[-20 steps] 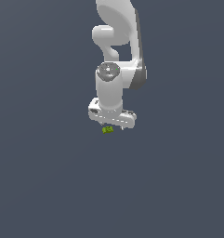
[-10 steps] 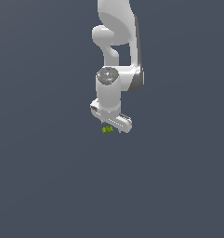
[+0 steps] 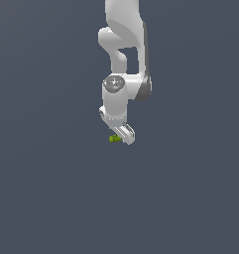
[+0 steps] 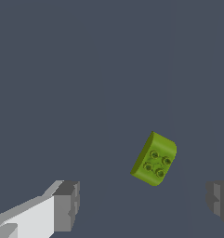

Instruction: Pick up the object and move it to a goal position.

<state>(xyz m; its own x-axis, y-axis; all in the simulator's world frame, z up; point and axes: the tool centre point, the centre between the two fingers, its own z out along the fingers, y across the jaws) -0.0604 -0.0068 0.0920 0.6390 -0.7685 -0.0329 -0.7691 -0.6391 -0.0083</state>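
I have the arm pointing straight down over the dark grey counter, with the jaws spread wide and empty so the small yellow-green studded brick can fit between them. In the wrist view the brick lies flat on the counter, studs up, between the two grey pads but nearer one, and skewed to their line. I judge the gripper needs centring and twisting before closing.
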